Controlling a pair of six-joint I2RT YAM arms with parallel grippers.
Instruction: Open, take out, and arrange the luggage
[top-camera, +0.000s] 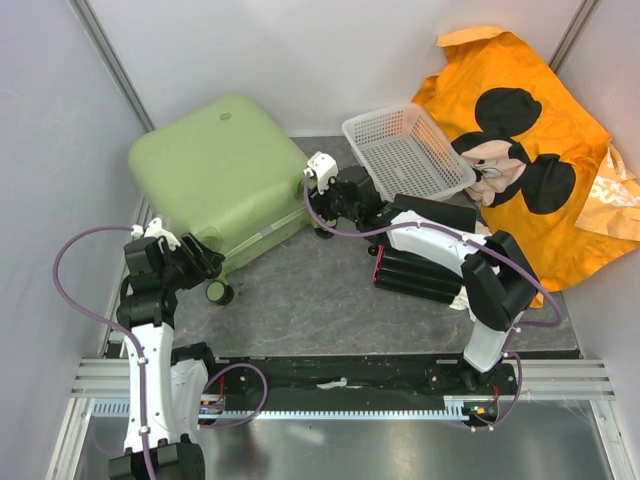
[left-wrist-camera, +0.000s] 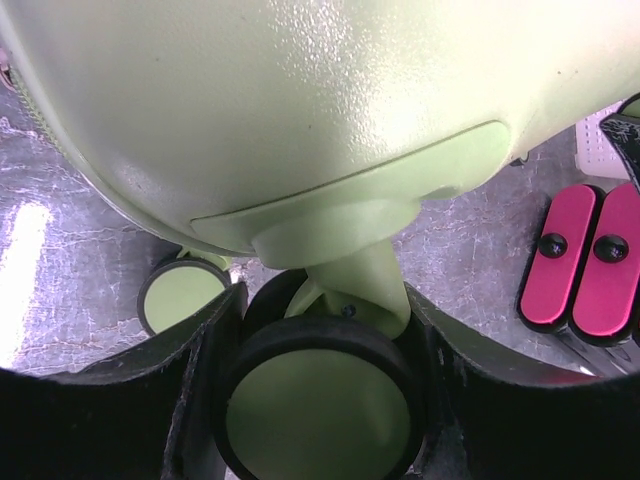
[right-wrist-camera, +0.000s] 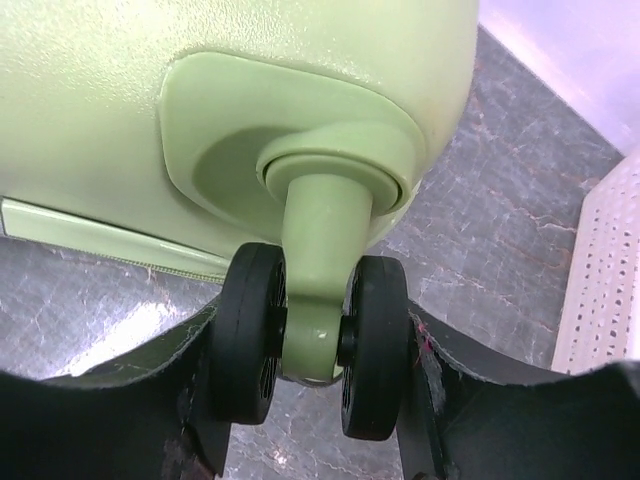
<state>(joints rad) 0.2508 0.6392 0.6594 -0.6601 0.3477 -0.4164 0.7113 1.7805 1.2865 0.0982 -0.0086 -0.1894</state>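
Your left claw (left-wrist-camera: 320, 385) is clamping one caster wheel (left-wrist-camera: 318, 420) at the near corner of the pale green suitcase (top-camera: 215, 165), which is lying closed at the far left of the desk (top-camera: 330, 300). Your right claw (right-wrist-camera: 315, 375) is gripping the twin caster (right-wrist-camera: 377, 345) at the suitcase's right corner, with its fingers pressing against both black wheels. A white mesh basket (top-camera: 405, 150) is sitting nearby.

Bright, even light from overhead fills the top view, with only soft shadows. In the left wrist view the luggage (left-wrist-camera: 330, 90) shell shows a speckled sheen and the worktop (left-wrist-camera: 28, 262) burns out white at the left edge. The right end effector (right-wrist-camera: 312, 322) looks dark and perhaps slightly blurred.
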